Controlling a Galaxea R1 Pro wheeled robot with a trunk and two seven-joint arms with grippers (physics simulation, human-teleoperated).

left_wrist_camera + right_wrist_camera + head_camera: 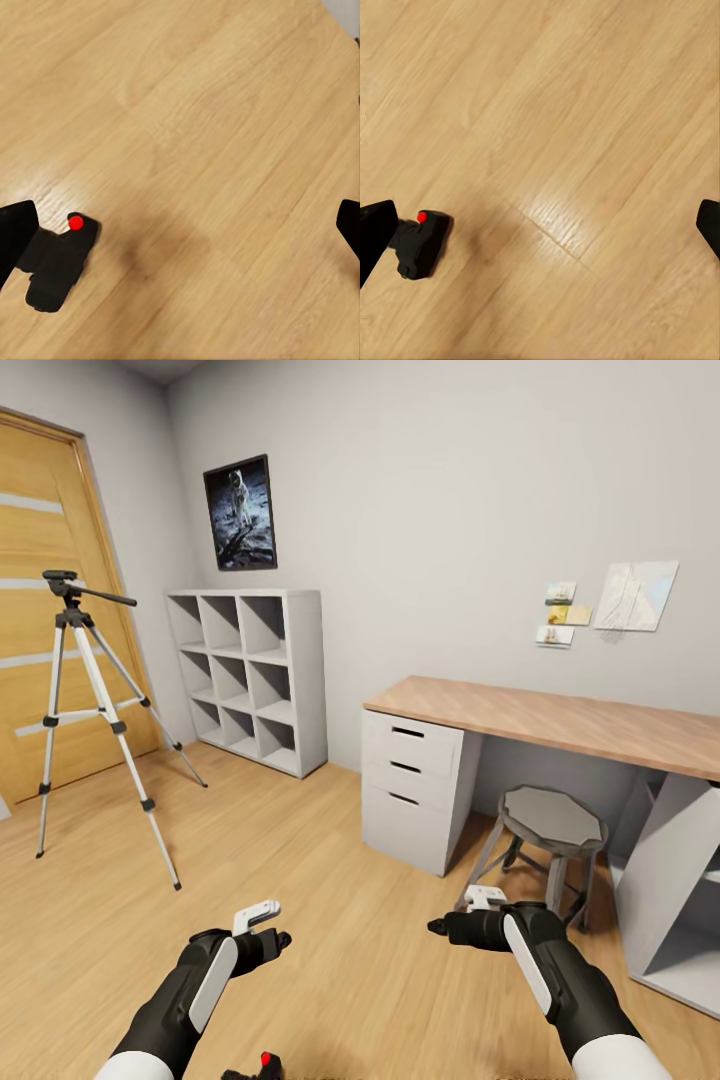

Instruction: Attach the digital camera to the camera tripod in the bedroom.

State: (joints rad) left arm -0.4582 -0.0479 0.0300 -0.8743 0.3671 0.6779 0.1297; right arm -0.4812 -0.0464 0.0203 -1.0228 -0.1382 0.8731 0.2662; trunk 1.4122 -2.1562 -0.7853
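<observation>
The camera tripod (95, 715) stands tall on the floor (330, 920) by the door (45, 610), silver legs splayed, black head with a long pan handle. The digital camera (60, 259), small, black, red-dotted, lies on the floor below the left hand, both hands spread and empty.

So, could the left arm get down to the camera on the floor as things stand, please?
Probably yes. The camera lies on bare floor with nothing around it, and the left gripper hangs open above it, apart from it; the camera sits off toward one finger, so a small shift is needed.
</observation>
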